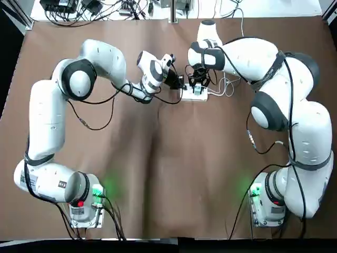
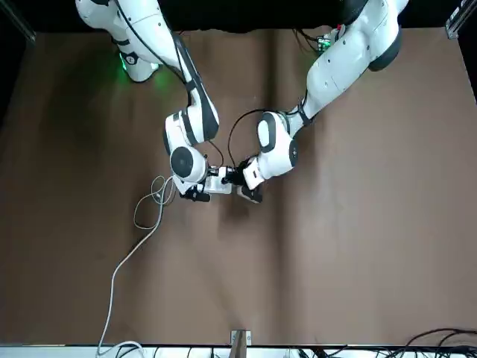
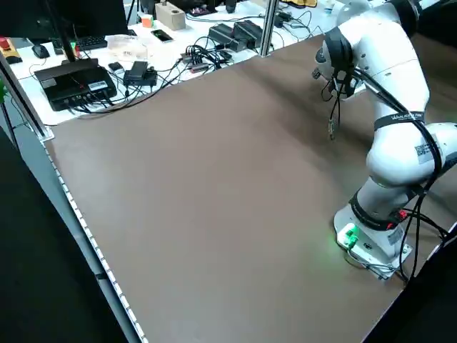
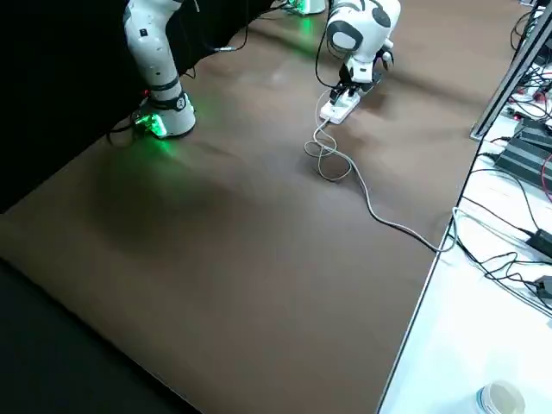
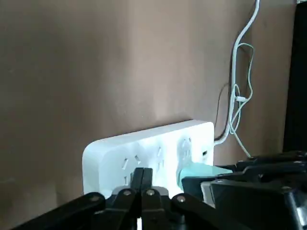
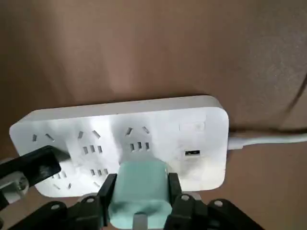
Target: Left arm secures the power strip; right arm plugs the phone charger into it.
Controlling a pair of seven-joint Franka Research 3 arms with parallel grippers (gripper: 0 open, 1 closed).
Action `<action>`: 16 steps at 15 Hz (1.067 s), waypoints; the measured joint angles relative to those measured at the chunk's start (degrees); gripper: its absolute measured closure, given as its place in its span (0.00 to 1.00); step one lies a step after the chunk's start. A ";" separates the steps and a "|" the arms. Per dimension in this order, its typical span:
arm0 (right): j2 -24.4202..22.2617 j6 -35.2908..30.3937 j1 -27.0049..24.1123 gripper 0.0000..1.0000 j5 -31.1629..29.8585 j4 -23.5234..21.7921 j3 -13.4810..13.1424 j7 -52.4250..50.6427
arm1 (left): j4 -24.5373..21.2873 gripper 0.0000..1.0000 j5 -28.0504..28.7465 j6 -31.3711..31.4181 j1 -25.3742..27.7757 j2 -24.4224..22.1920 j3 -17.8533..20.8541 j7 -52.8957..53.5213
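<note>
"Charger [image 6: 140, 191] first: where is it?"

"Right gripper [image 6: 142, 184] has it, the teal block pinched between its two fingers, right up at the socket face of the power strip [image 6: 168, 120]. I can't tell whether its pins are in."

"And the strip?"

"On the brown table [image 1: 158, 184], out in front of both arms, with its thick white cord [image 6: 268, 140] leaving the end on the robot's right. The charger is nearer that end, just beside the USB slot [image 6: 192, 153]."

"What about the left gripper [image 5: 142, 173]?"

"Closed, fingertips together, over the socket face toward the other end. How hard it presses, I can't say."

"So both grippers crowd the same strip?"

"Yes, one from each side, with the charger between the right one's fingers. A thin pale cable [image 5: 251, 72] loops beside the thick cord on the table."
</note>
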 joint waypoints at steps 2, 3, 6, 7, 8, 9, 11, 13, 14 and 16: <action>-0.12 0.28 0.11 0.52 -0.07 -0.23 -0.02 0.00 | 0.00 0.99 0.00 0.00 0.00 0.00 0.00 0.00; -0.16 0.39 0.18 0.52 -0.18 -0.30 -0.03 0.01 | 0.00 0.99 0.00 0.00 0.00 0.00 0.00 0.00; -0.75 1.91 0.64 0.52 -0.42 -1.45 -0.07 0.03 | 0.00 0.99 0.00 0.00 0.00 0.00 0.00 0.00; -1.02 2.53 0.84 0.52 -0.51 -1.97 -0.11 0.03 | 0.00 0.99 0.00 0.00 0.00 0.00 0.00 0.00; -1.15 3.15 1.03 0.52 -0.56 -2.40 -0.15 0.03 | 0.00 0.99 0.00 0.00 0.00 0.00 0.00 0.00; -1.10 3.91 1.22 0.52 -0.56 -2.77 -0.15 0.03 | 0.00 0.99 0.00 0.00 0.00 0.00 0.00 0.00; -1.13 4.01 1.43 0.52 -0.66 -2.84 -0.30 0.12 | 0.00 0.99 0.00 0.00 0.00 0.01 0.00 0.00; -1.12 4.02 1.46 0.52 -0.66 -2.85 -0.32 0.12 | 0.00 0.99 0.00 0.00 0.00 0.01 0.00 0.00; -1.12 4.01 1.46 0.52 -0.66 -2.85 -0.32 0.12 | 0.00 0.99 0.00 0.00 0.00 0.01 0.00 0.00; -1.12 4.01 1.47 0.52 -0.66 -2.85 -0.33 0.13 | 0.00 0.99 0.00 0.00 0.00 0.01 0.00 0.00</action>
